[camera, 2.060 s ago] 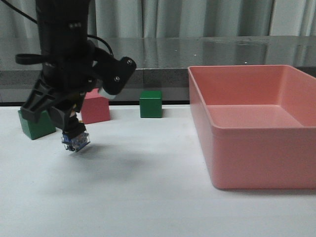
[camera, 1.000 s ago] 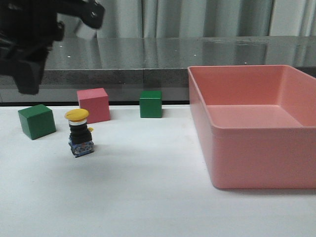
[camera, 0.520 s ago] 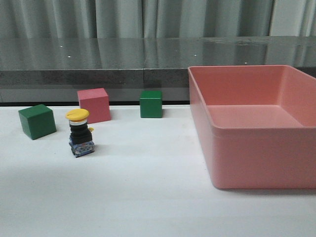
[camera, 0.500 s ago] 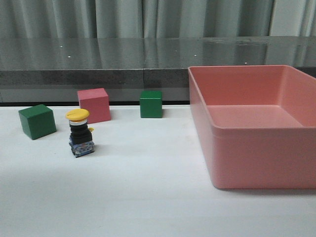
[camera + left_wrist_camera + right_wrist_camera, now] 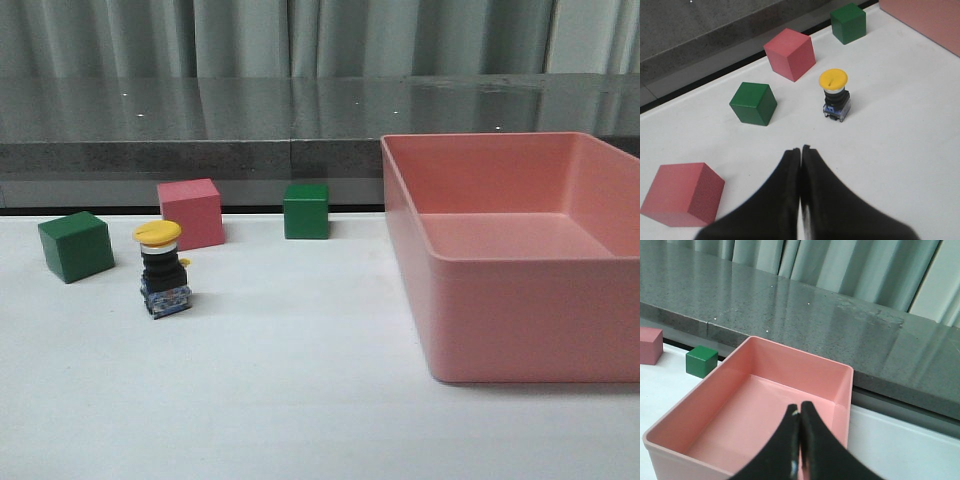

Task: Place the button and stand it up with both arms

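Button [image 5: 163,268] first: I see it standing upright on the white table [image 5: 300,400], its long axis vertical, yellow cap on top, then the silver collar, the black body, and the blue base block flat on the surface. In my front view it sits on the left part of the table, in front of the pink cube [image 5: 190,213] and to the right of the nearer green cube [image 5: 76,245], apart from both. Nothing is touching it. A small yellow bit shows at its right side, too small for me to make out.

A second green cube [image 5: 306,210] stands farther back, near the table's rear edge, between the pink cube and the big pink bin [image 5: 520,320]. The bin fills the right side of the table.

From my left wrist camera, the left gripper [image 5: 801,151] has its fingers pressed together with nothing between them, held above the table and well apart from the button. That view also shows another pink cube [image 5: 682,194] close to the gripper.

From my right wrist camera, the right gripper [image 5: 800,414] is likewise closed on nothing, fingertips meeting, held up short of the bin.

Neither arm shows in my front view.
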### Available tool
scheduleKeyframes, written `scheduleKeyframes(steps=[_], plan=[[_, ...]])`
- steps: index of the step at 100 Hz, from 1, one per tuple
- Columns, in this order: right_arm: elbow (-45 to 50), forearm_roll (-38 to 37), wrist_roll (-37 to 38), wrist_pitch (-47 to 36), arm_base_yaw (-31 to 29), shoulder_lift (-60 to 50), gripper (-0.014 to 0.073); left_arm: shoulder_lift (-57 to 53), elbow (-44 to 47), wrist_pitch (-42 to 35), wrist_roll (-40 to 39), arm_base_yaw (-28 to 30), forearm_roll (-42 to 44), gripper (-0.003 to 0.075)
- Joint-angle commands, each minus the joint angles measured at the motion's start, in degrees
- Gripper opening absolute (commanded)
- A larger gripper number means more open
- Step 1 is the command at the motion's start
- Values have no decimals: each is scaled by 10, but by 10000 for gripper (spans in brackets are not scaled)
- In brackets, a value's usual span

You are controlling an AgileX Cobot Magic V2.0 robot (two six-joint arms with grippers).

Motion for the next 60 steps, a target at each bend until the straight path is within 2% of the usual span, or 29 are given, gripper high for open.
scheduleKeyframes(steps=[1, 15, 60], plan=[[-17, 5, -1, -44, -4, 5, -61, -37, 15, -47, -5, 1, -18, -20], [-17, 5, -1, -44, -4, 5, -61, -62, 39, -42, -5, 1, -47, -20], [-17, 5, -1, -44, -4, 5, -61, -62, 51, -85, -4, 1, -32, -20]])
